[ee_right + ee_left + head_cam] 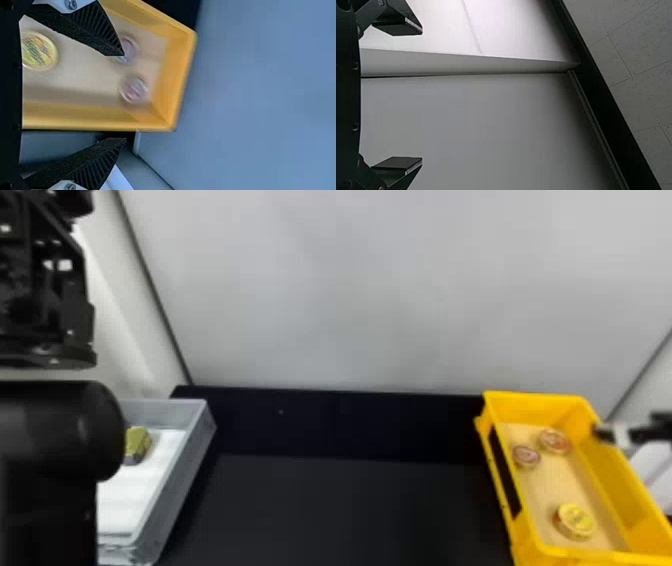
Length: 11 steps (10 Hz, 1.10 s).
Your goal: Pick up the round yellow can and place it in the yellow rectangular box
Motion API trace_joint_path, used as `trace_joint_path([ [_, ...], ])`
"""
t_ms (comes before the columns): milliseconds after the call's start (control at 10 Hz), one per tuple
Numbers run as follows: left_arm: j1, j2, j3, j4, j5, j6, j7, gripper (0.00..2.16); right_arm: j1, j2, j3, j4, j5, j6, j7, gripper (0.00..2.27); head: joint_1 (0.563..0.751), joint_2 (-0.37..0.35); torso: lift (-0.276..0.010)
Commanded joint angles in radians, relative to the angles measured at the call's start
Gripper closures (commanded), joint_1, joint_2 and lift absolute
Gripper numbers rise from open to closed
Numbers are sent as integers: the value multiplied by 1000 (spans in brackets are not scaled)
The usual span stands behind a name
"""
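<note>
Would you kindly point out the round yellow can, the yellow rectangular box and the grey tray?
Round yellow can (577,518): head view, on its top.
Yellow rectangular box (530,408): head view, on its far wall.
Grey tray (186,482): head view, on its right wall.

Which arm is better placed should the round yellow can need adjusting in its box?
Right, probably: its open end effector is near the yellow box holding the can; the left arm is by the gray tray.

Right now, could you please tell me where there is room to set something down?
The widest bare patch is the black table between the gray box and the yellow box. In the yellow box, floor is free between the yellow can and the two reddish cans. Those two sit crowded, the right gripper near them.
</note>
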<state>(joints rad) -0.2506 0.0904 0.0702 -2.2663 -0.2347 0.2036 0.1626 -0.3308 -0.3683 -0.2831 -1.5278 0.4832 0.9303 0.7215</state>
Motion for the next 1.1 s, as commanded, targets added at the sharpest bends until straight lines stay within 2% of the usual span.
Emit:
trace_joint_path([
  [0, 4, -3, 5, -2, 0, 1, 0, 125, 46, 25, -10, -336, 20, 52, -125, 10, 663, 54, -10],
  [200, 5, -8, 5, -2, 0, -1, 3, 125, 53, 68, -5, -514, 98, 32, -181, 18, 663, 54, -10],
  [400, 8, -9, 7, -4, -2, -1, 5, 125, 62, 134, 10, -649, 132, -79, -315, 22, 663, 54, -10],
  [600, 8, -6, 0, -6, 1, -1, 5, 125, 87, 129, 75, -758, 57, -183, -571, 21, 663, 54, -10],
  [800, 10, -6, -3, -7, 1, -1, 8, 125, 90, 131, 91, -838, 19, -315, -695, 22, 663, 54, -10],
  [1000, 17, -1, 2, -9, 5, -1, 8, 125, 95, 137, 128, -858, -6, -524, -820, 33, 663, 54, -10],
])
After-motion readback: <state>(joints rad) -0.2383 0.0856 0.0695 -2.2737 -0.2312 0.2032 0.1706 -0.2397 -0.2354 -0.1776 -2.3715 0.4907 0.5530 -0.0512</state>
